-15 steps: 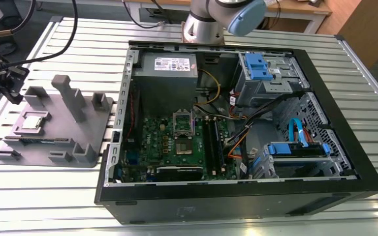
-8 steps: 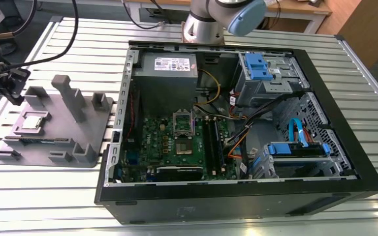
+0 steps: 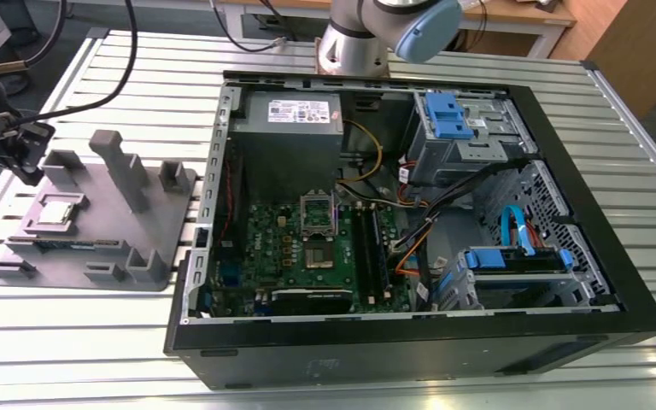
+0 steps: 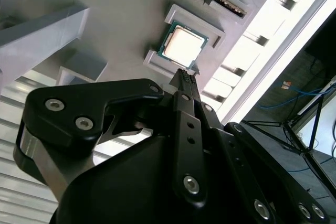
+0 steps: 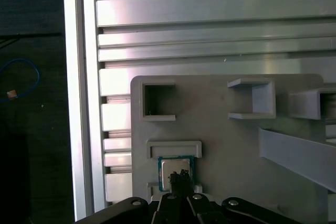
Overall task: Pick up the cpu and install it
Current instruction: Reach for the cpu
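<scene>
The cpu (image 4: pixel 182 44) lies flat in a shallow square recess of the grey tray (image 3: pixel 100 218), nearer the tray's rim on the exterior view's left. A raised lip runs along 2 opposite sides of the pocket. The gripper (image 5: pixel 181 178) hangs over it with its 2 fingers drawn together to a single point, nothing between them. In both wrist views that point overlaps the chip's near edge; whether it touches the metal top cannot be told.

A memory stick sits near the chip on the tray, and the tall posts (image 3: pixel 117 166) stand well apart from it. Beyond the tray's rim the ribbed metal table (image 3: pixel 78 342) runs only a short way to its own edge. The open computer case (image 3: pixel 419 342) sits just beside the tray on the exterior view's right, with the socket (image 3: pixel 317 215) in the middle of its board.

In the exterior view the arm's wrist is cut off at the left border, and the fingertips there are hard to make out.
</scene>
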### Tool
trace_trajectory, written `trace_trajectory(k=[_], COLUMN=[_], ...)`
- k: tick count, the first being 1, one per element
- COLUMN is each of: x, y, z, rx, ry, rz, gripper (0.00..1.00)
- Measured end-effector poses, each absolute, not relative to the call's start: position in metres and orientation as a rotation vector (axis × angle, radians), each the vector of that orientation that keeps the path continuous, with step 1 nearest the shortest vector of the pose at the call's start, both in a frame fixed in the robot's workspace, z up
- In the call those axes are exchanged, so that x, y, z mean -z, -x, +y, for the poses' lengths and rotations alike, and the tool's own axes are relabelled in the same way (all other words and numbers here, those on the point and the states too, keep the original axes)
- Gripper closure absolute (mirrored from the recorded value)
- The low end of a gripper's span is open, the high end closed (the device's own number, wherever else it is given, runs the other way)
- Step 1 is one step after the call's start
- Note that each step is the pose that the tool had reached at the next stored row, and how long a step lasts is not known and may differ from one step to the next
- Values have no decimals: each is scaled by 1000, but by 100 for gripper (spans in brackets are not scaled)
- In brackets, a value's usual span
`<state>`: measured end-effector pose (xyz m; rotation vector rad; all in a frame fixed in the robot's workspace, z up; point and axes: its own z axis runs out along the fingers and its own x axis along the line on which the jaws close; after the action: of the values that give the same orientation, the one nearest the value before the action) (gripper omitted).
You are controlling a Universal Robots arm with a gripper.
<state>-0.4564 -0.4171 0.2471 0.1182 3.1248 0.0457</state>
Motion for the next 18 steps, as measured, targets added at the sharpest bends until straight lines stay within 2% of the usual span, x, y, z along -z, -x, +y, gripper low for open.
trace_trajectory(k=[18], x=[-244], y=[456], z=[-424], rx=[-46], ry=[-118], rz=[3125], gripper=[89])
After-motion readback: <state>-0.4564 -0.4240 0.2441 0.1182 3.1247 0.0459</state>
